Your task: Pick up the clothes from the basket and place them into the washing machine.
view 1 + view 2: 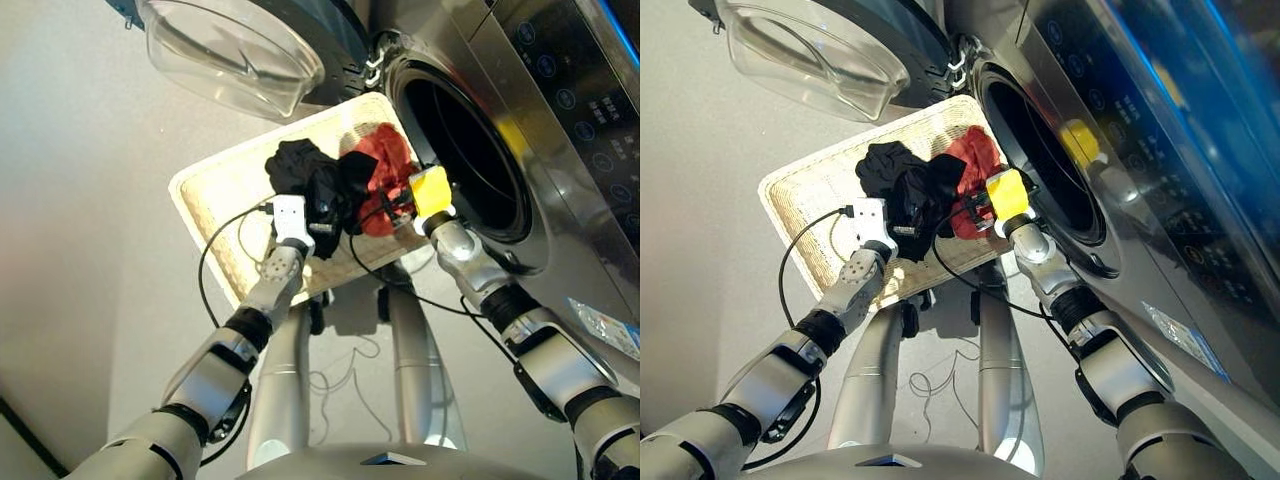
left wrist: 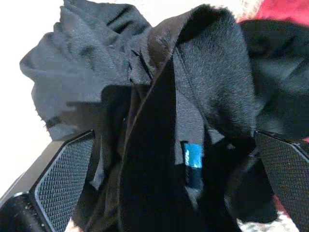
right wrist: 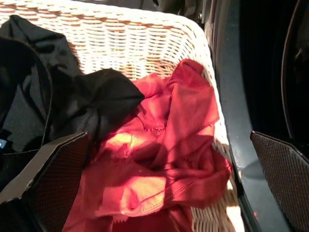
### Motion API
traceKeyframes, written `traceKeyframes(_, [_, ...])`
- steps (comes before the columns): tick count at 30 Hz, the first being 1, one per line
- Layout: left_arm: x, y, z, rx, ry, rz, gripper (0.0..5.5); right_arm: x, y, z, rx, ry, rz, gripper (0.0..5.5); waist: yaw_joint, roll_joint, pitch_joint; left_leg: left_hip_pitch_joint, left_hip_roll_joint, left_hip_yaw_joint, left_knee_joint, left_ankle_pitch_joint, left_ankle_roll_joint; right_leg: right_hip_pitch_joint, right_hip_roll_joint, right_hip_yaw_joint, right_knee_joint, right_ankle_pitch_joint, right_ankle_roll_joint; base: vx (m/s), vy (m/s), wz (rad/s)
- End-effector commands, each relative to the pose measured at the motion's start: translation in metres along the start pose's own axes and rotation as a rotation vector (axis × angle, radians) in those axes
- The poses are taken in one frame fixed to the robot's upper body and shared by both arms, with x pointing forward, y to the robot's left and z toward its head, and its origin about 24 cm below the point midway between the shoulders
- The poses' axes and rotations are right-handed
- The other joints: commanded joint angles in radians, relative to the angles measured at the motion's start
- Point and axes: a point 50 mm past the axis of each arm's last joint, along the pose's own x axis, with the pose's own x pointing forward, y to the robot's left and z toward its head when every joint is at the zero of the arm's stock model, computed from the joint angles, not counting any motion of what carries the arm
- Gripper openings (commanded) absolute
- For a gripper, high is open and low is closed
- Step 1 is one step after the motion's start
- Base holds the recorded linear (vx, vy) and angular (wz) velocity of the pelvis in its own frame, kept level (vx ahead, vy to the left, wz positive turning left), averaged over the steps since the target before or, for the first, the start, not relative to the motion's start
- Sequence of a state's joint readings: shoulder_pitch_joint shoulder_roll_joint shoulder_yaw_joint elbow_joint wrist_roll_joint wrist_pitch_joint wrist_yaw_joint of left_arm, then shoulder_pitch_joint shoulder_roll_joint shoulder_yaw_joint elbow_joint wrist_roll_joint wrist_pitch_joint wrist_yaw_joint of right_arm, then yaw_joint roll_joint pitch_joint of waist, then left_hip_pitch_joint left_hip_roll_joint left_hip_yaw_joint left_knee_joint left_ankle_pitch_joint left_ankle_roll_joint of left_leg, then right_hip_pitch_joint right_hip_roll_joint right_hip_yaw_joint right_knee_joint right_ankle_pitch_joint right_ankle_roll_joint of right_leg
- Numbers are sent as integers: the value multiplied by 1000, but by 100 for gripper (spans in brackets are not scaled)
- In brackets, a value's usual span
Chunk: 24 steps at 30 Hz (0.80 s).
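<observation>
The cream woven basket (image 1: 228,185) stands right in front of the washing machine (image 1: 565,160), beside its dark round drum mouth (image 1: 470,150). In the basket, a heap of black and dark navy clothes (image 1: 300,165) lies next to a coral red garment (image 1: 385,155) at the end nearest the drum. My left gripper (image 1: 325,222) is open, its fingers (image 2: 65,181) spread either side of the dark cloth (image 2: 203,72). My right gripper (image 1: 398,212) is also open, low over the red garment (image 3: 169,145), with fingers (image 3: 282,169) wide apart.
The clear bowl-shaped glass door (image 1: 235,50) hangs open above the basket's far end. A black cable (image 1: 205,265) loops from my left wrist across the basket's near rim. A label is on the machine's front on the right. Grey floor (image 1: 80,200) is to the left.
</observation>
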State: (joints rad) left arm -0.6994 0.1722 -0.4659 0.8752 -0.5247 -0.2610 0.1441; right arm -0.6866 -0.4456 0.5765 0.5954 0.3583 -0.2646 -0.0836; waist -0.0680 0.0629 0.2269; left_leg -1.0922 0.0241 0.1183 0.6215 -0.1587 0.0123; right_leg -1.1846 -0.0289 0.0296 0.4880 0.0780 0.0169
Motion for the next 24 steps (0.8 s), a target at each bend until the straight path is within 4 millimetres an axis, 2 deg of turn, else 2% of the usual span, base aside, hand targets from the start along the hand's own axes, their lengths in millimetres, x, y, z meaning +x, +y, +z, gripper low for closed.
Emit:
traceKeyframes(1, [6, 6, 4, 54, -3, 37, 550, 3, 17, 34, 40, -185, 44, 550, -11, -8, 10, -63, 25, -40, -3, 18, 7, 21, 33, -64, -2, -50, 15, 0, 0, 0])
traceKeyframes(2, [6, 8, 3, 52, 5, 48, 216, 2, 19, 33, 47, -181, 47, 550, -14, -9, 10, -68, 28, -39, 2, 16, 7, 15, 33, -63, 1, -50, 16, 0, 0, 0])
traceKeyframes(3, [8, 11, 5, 58, 9, 68, 0, 2, 19, 32, 46, -181, 43, 550, -17, -9, 9, -73, 28, -39, 7, 14, 7, 9, 34, -63, 4, -51, 16, 0, 0, 0])
traceKeyframes(8, [8, 17, 6, 9, -2, 91, 0, -5, 23, 21, 77, -145, 37, 550, -29, -11, -2, -75, 27, -34, 2, 12, 6, 4, 35, -65, 2, -51, 18, 0, 0, 0])
traceKeyframes(14, [2, 18, 9, -57, -56, 82, 0, -15, 22, 5, 79, -97, 30, 550, -24, -8, -26, -58, 18, -40, -15, 18, 3, 19, 27, -67, -5, -48, 17, 0, 0, 0])
traceKeyframes(17, [-7, 19, 12, -148, -113, 63, 0, -21, 20, -2, -55, -77, 43, 550, -10, -5, -39, -8, 12, -38, -57, 28, 0, 68, 13, -73, -28, -43, 19, 0, 0, 0])
traceKeyframes(19, [-9, 19, 13, -167, -131, 60, 0, -23, 20, -4, -80, -69, 47, 550, -6, -5, -38, 14, 8, -38, -73, 31, 1, 86, 9, -75, -37, -40, 20, 0, 0, 0])
traceKeyframes(21, [-17, 15, 16, -236, -175, 27, 0, -27, 20, -10, -172, -53, 44, 550, 7, -2, -42, 75, -4, -39, -125, 48, -2, 150, -3, -82, -77, -29, 24, 0, 0, 0])
traceKeyframes(24, [-21, 13, 21, -270, -208, 1, 0, -28, 22, -13, -210, -48, 57, 550, 14, 0, -44, 115, -14, -38, -162, 58, -2, 189, -7, -83, -102, -25, 27, 0, 0, 0])
